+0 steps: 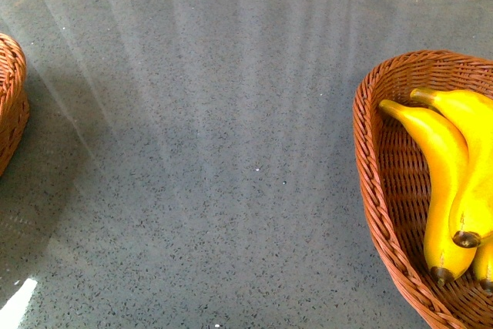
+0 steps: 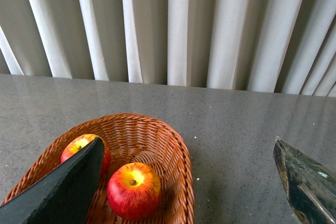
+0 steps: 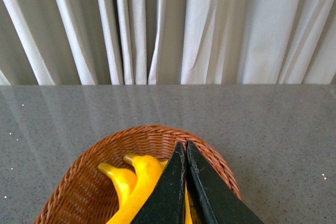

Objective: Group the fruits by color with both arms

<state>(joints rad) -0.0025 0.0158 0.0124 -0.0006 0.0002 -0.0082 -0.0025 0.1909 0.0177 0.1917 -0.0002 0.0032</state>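
Note:
Yellow bananas [image 1: 445,190] with brown tips lie in a wicker basket [image 1: 370,159] at the right of the grey table; neither arm shows in the front view. In the right wrist view the same bananas [image 3: 134,182] lie in their basket [image 3: 79,182] under my right gripper [image 3: 186,145], which hangs above them shut with nothing between its jaws. In the left wrist view two red apples, one [image 2: 134,190] and another [image 2: 80,148], rest in a second wicker basket [image 2: 173,150]. My left gripper [image 2: 189,153] is open above that basket's rim, holding nothing.
The second basket's edge [image 1: 11,105] shows at the far left of the front view. The grey speckled tabletop [image 1: 208,144] stretches between the two baskets. White curtains [image 2: 173,24] hang behind the table's far edge.

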